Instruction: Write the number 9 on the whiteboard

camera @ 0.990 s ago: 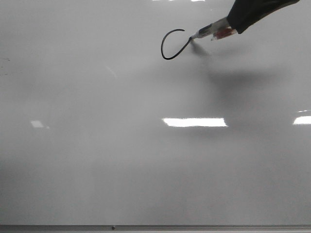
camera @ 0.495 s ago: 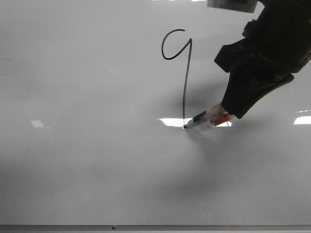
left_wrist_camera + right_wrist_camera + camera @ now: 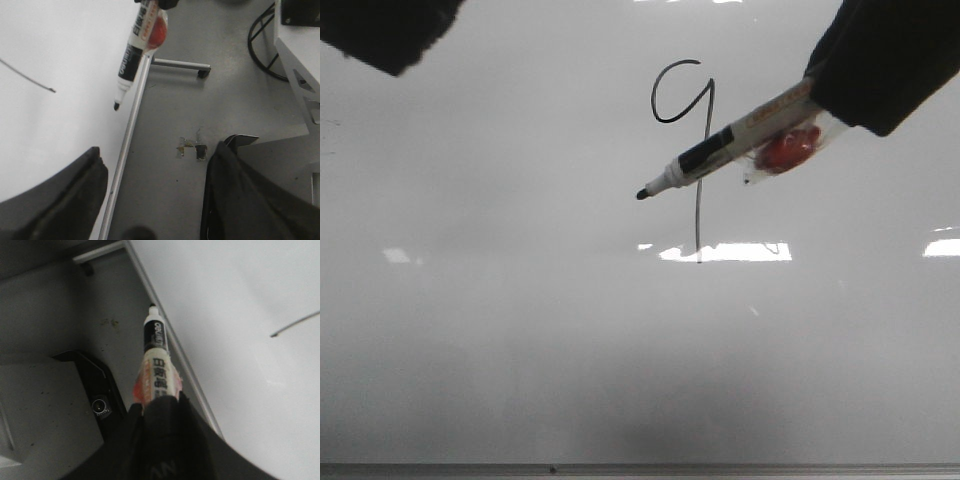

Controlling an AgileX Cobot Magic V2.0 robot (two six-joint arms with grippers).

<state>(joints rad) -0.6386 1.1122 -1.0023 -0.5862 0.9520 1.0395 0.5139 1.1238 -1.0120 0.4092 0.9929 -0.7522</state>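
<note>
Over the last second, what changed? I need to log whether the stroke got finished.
The right tool, shut on the marker, drew the number 9's tail down the whiteboard, then lifted the tip clear. The left tool entered the front view's top-left corner. The loop and board stayed put.

It looks like a lab or workroom: a bare grey concrete floor point(image 3: 235, 85), a wheeled metal stand leg point(image 3: 180, 64), black cable loops point(image 3: 260, 40) and a large whiteboard point(image 3: 520, 330).

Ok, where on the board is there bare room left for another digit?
The whiteboard is bare left of the number 9 and below its tail, down to the frame. The upper right is crowded: the right gripper holds the marker across the 9.
</note>
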